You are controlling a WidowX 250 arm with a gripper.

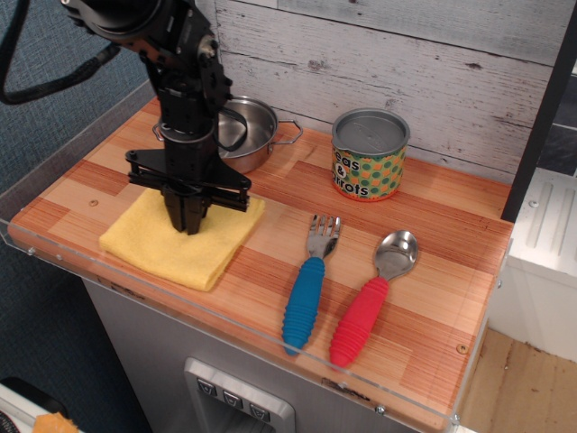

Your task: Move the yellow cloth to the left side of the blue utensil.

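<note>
The yellow cloth [171, 249] lies flat on the wooden counter [270, 225], left of the blue-handled fork [306, 285]. My gripper [187, 224] points straight down with its fingertips pressed into the middle of the cloth; the fingers look closed together on the fabric. The fork lies with its metal head toward the back wall, a small gap to the right of the cloth's edge. The cloth's part under the gripper is hidden.
A steel pot [245, 132] stands behind the gripper, partly hidden by the arm. A peas-and-carrots can [369, 155] stands at the back. A red-handled spoon [368, 303] lies right of the fork. A clear lip runs along the counter's front edge [225, 316].
</note>
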